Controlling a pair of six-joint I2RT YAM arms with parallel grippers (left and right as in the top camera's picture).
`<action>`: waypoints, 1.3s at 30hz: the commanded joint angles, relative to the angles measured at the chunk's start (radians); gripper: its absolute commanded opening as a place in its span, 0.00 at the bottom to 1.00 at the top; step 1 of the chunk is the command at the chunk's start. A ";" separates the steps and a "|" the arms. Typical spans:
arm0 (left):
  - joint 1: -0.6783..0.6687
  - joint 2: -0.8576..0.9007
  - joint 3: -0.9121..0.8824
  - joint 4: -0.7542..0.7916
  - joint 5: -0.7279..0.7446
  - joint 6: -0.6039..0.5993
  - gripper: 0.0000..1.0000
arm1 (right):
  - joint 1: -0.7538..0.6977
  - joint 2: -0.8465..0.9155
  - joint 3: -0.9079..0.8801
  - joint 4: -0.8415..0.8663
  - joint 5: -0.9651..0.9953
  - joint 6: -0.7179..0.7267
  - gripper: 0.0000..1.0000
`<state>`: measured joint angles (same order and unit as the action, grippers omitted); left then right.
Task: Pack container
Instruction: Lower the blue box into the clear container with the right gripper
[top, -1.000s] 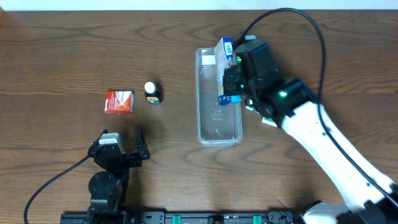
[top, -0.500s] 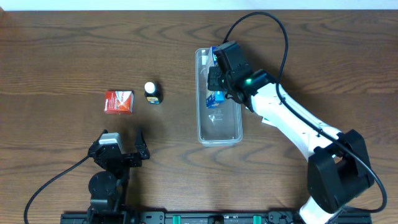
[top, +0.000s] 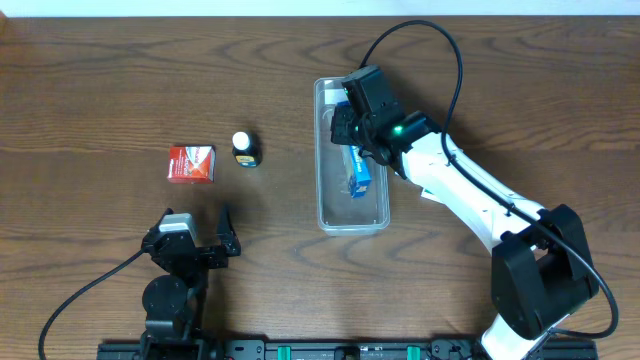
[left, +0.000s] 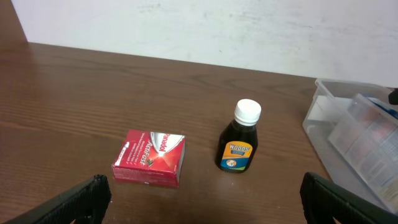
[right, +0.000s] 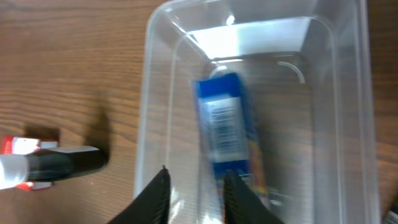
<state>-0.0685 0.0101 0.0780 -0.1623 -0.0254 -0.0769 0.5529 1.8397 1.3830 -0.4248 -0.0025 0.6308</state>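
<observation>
right gripper (top: 343, 128): jaws narrowly parted, empty, above long clear plastic container (top: 352, 214) | blue cardboard box (top: 361, 172) lies flat inside it | left gripper (left: 204, 179): spread wide, empty, facing small red box (left: 150, 158)

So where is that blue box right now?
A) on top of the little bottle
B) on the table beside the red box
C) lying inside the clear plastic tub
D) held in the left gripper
C: the blue box lies flat inside the container, far from the red box and the bottle.
</observation>
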 joint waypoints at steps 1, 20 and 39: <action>-0.003 -0.006 -0.028 -0.012 0.007 0.013 0.98 | -0.018 -0.012 0.006 0.013 -0.039 0.012 0.23; -0.003 -0.006 -0.028 -0.012 0.007 0.013 0.98 | -0.018 -0.001 0.004 -0.087 0.088 -0.101 0.41; -0.003 -0.006 -0.028 -0.012 0.007 0.013 0.98 | -0.002 0.076 0.003 -0.079 0.093 -0.089 0.26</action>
<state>-0.0681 0.0101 0.0780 -0.1623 -0.0250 -0.0769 0.5446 1.9144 1.3830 -0.5076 0.0765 0.5396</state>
